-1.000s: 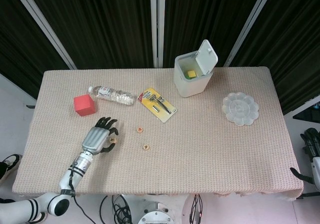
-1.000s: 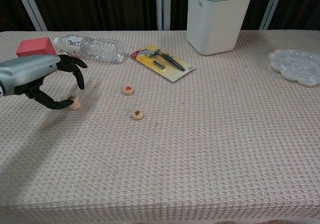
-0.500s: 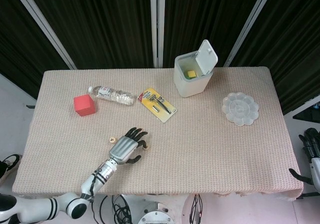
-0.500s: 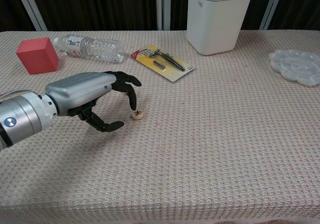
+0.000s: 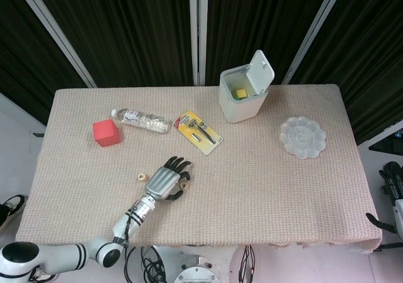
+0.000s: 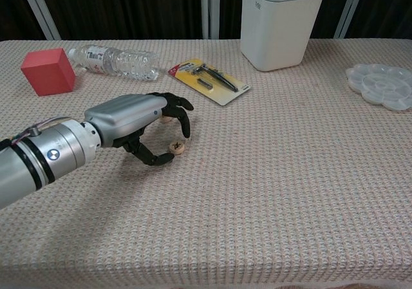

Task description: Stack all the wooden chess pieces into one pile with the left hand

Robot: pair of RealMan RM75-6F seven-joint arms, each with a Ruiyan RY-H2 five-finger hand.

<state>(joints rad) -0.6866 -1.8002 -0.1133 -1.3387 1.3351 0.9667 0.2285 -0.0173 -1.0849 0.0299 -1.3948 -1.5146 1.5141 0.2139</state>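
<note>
While the left hand (image 6: 145, 125) cups a wooden chess piece (image 6: 177, 148) mid-table without yet clamping it, its fingers are apart. Small, light and hard, it should be pinched by its rim. Another piece (image 5: 142, 176) lies to the left.

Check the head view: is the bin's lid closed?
No, the white bin's lid is tipped up, showing a yellow item inside.

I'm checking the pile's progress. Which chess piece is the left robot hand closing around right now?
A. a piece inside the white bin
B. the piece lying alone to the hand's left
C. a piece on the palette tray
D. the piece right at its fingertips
D: in the chest view the left robot hand curls its fingers around the wooden chess piece on the table, not lifted.
</note>
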